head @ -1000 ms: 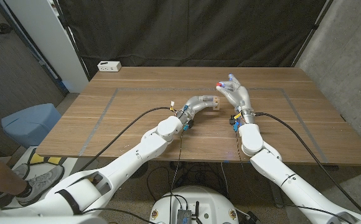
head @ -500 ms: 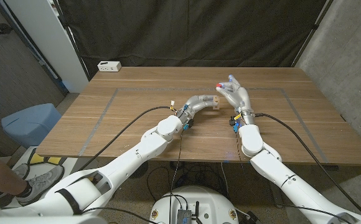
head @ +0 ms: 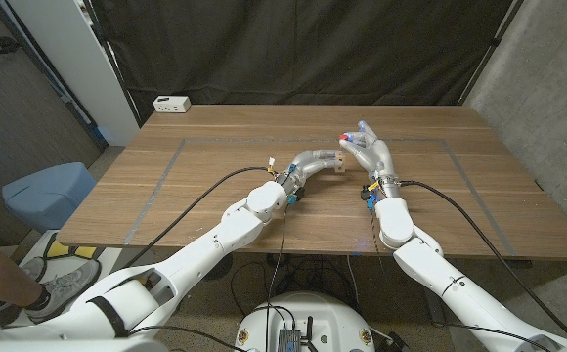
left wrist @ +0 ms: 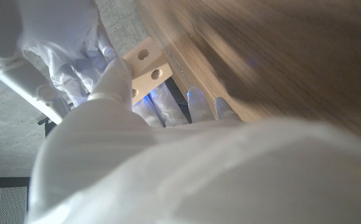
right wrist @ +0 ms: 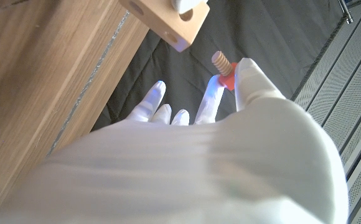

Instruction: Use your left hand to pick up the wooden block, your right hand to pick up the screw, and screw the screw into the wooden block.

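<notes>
Since a second ago our right robot hand (head: 367, 149) has drifted slightly toward the wooden block (head: 340, 162), while the left has stayed put. Above the surface (head: 166, 186), our left robot hand (head: 315, 162) grips the wooden block, its holes showing in the left wrist view. Just beside the block, the right robot hand pinches the screw (right wrist: 223, 64) by its red head, threaded end apart from the block. We judge both pickups done; next we must line the thread with a hole, then turn it in.
</notes>
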Robot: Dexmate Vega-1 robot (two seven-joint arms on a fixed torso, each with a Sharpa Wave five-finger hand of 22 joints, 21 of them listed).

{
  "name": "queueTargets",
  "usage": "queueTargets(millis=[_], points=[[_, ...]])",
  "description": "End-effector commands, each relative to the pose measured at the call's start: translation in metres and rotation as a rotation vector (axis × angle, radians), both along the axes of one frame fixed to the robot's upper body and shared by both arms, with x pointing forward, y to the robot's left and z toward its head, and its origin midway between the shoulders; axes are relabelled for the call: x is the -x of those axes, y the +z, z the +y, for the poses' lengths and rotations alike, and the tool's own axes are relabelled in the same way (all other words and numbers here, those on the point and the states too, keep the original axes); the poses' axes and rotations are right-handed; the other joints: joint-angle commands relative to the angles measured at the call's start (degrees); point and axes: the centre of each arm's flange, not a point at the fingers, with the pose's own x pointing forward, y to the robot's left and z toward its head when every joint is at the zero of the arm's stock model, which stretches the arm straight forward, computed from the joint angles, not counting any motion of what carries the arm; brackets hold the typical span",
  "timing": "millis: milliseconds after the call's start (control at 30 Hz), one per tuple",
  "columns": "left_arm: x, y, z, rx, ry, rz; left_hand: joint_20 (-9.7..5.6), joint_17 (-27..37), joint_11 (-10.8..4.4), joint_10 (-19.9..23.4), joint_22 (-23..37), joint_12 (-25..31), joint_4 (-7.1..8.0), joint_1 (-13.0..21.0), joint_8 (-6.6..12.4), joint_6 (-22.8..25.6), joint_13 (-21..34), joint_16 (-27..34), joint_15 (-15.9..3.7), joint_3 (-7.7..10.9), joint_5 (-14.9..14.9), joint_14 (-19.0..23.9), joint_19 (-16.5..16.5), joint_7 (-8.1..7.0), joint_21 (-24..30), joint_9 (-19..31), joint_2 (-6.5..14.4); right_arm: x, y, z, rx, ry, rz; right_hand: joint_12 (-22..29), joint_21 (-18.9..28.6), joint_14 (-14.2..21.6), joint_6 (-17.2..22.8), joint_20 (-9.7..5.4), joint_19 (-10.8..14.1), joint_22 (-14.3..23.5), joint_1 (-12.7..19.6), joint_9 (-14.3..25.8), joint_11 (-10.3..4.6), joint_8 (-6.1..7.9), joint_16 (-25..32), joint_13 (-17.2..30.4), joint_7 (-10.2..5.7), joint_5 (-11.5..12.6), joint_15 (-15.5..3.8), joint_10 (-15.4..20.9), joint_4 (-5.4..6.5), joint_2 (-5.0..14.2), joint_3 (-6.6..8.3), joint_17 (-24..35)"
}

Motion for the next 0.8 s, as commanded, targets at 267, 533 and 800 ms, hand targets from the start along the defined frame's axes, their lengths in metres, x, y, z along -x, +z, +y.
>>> queueTargets(millis=[267, 533, 800], points=[[0.0000, 0.0001, -0.0033, -0.007, -0.001, 0.000, 0.23, 0.06, 0.01, 0.66, 0.14, 0.17, 0.37, -0.01, 0.43, 1.95, 0.40, -0.12, -3.34, -0.12, 0.38, 0.69, 0.05, 1.37, 0.34, 0.33, 0.77, -0.0036, -0.0061, -0.0019, -0.007, 0.006, 0.009, 0.25, 0.34, -0.36, 0.35, -2.79, -0.22, 0.09, 0.27, 0.18, -0.27, 0.46, 0.41, 0.15, 0.01, 0.20, -2.90, 0.19, -0.15, 0.76, -0.41, 0.14], [0.0000, 0.0001, -0.0042, -0.008, -0.001, 0.000, 0.22, 0.06, 0.01, 0.64, 0.14, 0.11, 0.35, 0.02, 0.46, 2.04, 0.43, -0.14, -3.27, -0.14, 0.39, 0.68, 0.02, 1.32, 0.33, 0.34, 0.77, -0.0034, -0.0083, -0.0028, 0.001, 0.007, 0.005, 0.25, 0.33, -0.39, 0.35, -2.77, -0.28, 0.09, 0.23, 0.24, -0.34, 0.55, 0.43, 0.15, -0.03, 0.21, -2.92, 0.16, -0.12, 0.89, -0.52, 0.15], [0.0000, 0.0001, -0.0051, -0.010, 0.000, 0.002, 0.25, 0.06, 0.02, 0.61, 0.14, 0.06, 0.36, 0.01, 0.44, 2.03, 0.47, -0.14, -3.30, -0.17, 0.39, 0.68, -0.01, 1.39, 0.32, 0.34, 0.79, -0.0040, -0.0108, -0.0039, -0.001, 0.010, 0.009, 0.26, 0.32, -0.46, 0.43, -2.77, -0.33, 0.09, 0.21, 0.21, -0.47, 0.62, 0.43, 0.15, 0.10, 0.22, -2.91, 0.14, -0.13, 0.96, -0.63, 0.15]])
